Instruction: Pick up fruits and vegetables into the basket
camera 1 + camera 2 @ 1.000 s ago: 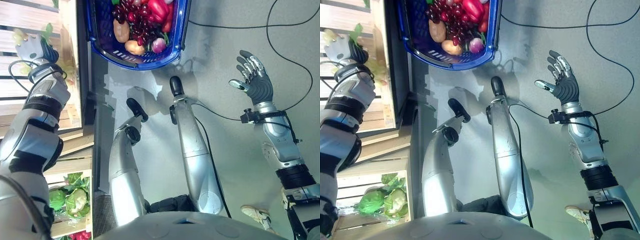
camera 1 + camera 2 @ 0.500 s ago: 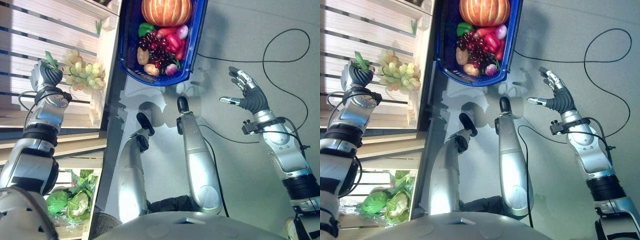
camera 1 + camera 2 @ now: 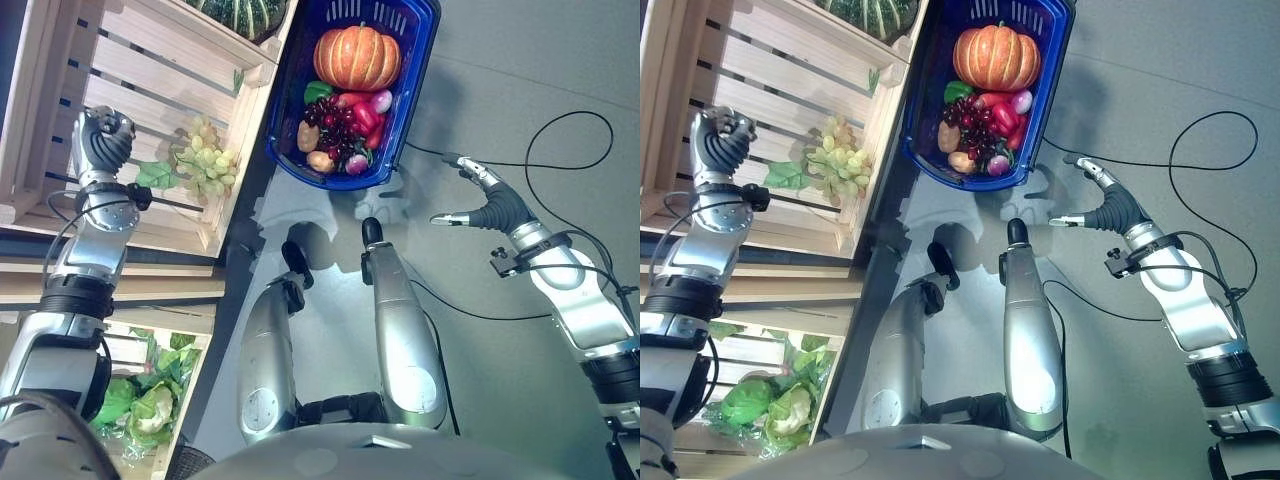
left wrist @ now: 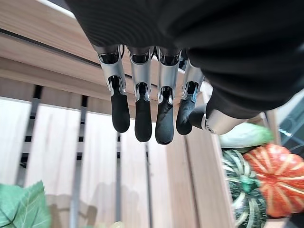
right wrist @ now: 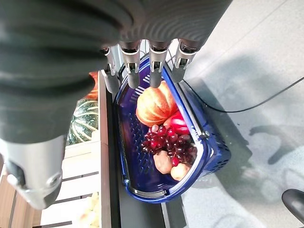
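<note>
Well, basket (image 3: 420, 60) already holds a pumpkin (image 3: 357, 57), dark grapes (image 3: 331, 117), a red pepper (image 3: 363, 115) and a few more; I'd call it partly done. Green grapes (image 3: 205, 160) left in the wooden crate (image 3: 150, 70) beside the basket, long axis pointing roughly toward it. Left hand (image 3: 105, 140) over the crate near the green grapes, fingers curled, empty. Right hand (image 3: 487, 203) past the basket's other side, fingers straight, empty.

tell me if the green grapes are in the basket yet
Not yet. The green grapes lie in the wooden crate; the blue basket holds other produce.
</note>
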### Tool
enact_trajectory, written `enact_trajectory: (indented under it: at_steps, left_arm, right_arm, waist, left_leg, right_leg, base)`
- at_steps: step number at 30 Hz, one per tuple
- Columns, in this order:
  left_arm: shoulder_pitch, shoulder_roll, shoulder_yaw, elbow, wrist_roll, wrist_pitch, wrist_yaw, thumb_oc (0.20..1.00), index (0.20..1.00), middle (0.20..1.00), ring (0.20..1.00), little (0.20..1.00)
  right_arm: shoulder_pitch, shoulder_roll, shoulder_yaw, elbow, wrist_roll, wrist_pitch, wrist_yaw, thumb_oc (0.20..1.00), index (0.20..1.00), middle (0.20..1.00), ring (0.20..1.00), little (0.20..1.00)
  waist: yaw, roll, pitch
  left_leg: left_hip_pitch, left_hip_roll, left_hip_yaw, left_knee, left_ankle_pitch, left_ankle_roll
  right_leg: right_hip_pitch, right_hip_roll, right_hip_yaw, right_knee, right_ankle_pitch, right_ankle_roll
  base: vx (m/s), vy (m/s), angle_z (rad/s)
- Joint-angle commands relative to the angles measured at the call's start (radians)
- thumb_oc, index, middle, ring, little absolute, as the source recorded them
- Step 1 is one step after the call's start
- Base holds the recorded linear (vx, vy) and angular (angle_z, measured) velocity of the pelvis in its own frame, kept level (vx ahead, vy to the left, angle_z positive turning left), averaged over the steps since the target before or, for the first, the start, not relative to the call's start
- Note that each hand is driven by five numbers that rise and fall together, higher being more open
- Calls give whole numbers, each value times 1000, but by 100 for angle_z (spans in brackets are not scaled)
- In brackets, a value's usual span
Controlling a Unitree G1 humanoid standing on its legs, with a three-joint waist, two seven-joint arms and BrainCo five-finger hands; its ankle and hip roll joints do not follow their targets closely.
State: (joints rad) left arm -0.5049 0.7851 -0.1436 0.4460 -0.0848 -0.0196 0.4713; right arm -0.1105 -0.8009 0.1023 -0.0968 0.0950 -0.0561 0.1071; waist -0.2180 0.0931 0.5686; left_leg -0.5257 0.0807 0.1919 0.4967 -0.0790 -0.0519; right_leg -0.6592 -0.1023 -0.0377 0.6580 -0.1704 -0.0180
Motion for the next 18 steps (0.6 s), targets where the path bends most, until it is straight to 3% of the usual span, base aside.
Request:
enact_trajectory:
  at_steps: [1, 8, 9, 10, 13, 15, 18]
  left_arm:
    - [21, 71, 54, -50, 30, -12, 27, 200, 200, 200, 200, 200]
    - [12, 82, 30, -62, 36, 58, 12, 200, 200, 200, 200, 200]
    - [4, 82, 22, -51, 62, 56, 33, 454, 454, 454, 454, 454]
    - [-1, 83, 13, -42, 89, 56, 37, 1000, 1000, 1000, 1000, 1000]
    - [-12, 102, -13, -33, 165, 69, 37, 1000, 1000, 1000, 1000, 1000]
    - [-26, 117, -36, -14, 302, 89, 56, 1000, 1000, 1000, 1000, 1000]
    - [-60, 165, -103, 26, 409, 170, 25, 1000, 1000, 1000, 1000, 1000]
  right_arm:
    - [7, 12, -12, -76, -17, -31, 4, 1000, 1000, 1000, 1000, 1000]
    - [2, 8, -4, -70, -14, -20, 10, 1000, 1000, 1000, 1000, 1000]
    - [-2, 5, -2, -70, -11, -18, 10, 1000, 1000, 1000, 1000, 1000]
    - [-3, 4, 0, -67, -7, -20, 8, 1000, 1000, 1000, 1000, 1000]
    - [3, -8, 1, -62, 9, -26, 1, 1000, 1000, 1000, 1000, 1000]
    - [5, -12, 3, -50, 12, -40, 0, 1000, 1000, 1000, 1000, 1000]
    - [7, -33, 3, -37, 32, -61, -2, 1000, 1000, 1000, 1000, 1000]
  waist:
    - [-4, -42, -49]
    - [-9, -48, -49]
    - [-12, -50, -49]
    - [-14, -51, -49]
    - [-18, -56, -49]
    - [-22, -57, -49]
    - [-32, -58, -49]
  left_leg:
    - [33, -68, 59, 31, -109, 59]
    - [20, -65, 67, 45, -119, 66]
    - [16, -63, 69, 46, -118, 66]
    - [14, -62, 71, 47, -119, 66]
    - [7, -57, 75, 54, -121, 66]
    - [-1, -54, 79, 58, -121, 66]
    - [-19, -49, 86, 66, -121, 65]
  right_leg:
    - [50, 42, 14, -47, -32, 45]
    - [36, 46, 17, -40, -34, 48]
    - [32, 48, 19, -39, -32, 47]
    - [29, 49, 21, -38, -32, 48]
    - [22, 52, 22, -34, -30, 47]
    - [15, 54, 23, -32, -30, 46]
    - [-8, 57, 27, -22, -29, 46]
  base:
    - [6, -6, -3]
    - [6, -14, -2]
    - [4, -31, -2]
    - [11, -30, 0]
    - [23, -36, -1]
    - [18, -11, -1]
    - [31, -21, -5]
